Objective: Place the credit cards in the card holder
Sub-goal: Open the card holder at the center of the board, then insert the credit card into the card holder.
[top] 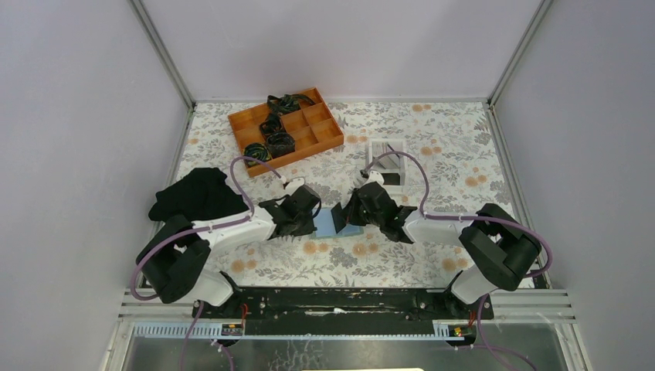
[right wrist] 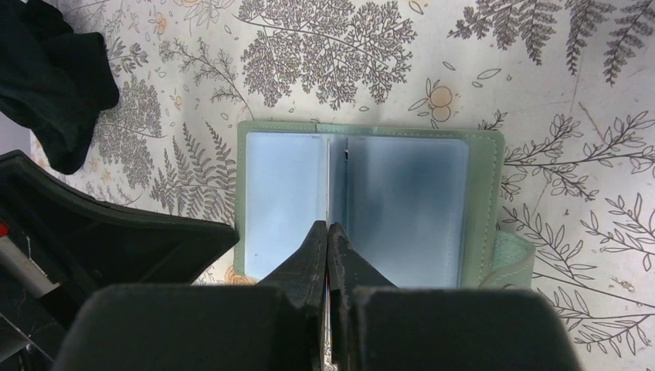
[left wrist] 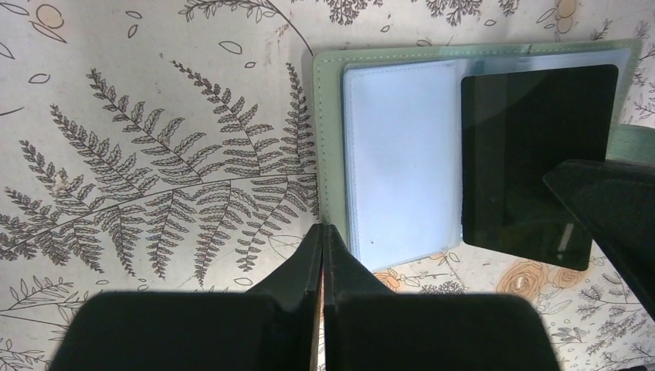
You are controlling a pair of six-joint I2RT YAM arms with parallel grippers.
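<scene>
Left gripper [left wrist: 321,232]: fingers pressed flat together, nothing seen between them. The tips are set at a corner of the card holder [right wrist: 483,201]; contact with it cannot be told.

Right gripper [right wrist: 329,230]: fingers clamped on a black card [left wrist: 533,162], which is seen edge-on from the right wrist. The card is held over the open holder, above one of its inner sleeves. Whether it is inside a sleeve cannot be told.

The card holder lies opened flat on the patterned table [top: 432,147], between the two grippers, with the left gripper at 9 o'clock and the right at 3 o'clock. Clear plastic sleeves are seen inside a sage-green rim. A strap tab [right wrist: 514,259] sticks out at one corner.

A black cloth [top: 197,195] is bunched at 9 o'clock, beyond the left arm.

A white tray [top: 386,141] sits at 1 o'clock from the holder. Something dark is noted in its near part, too small to identify.

An orange compartment box [top: 318,117] lies at 11 o'clock, farthest back. Black bundled items [top: 279,143] fill several left-hand compartments, and one hangs over the far rim.
</scene>
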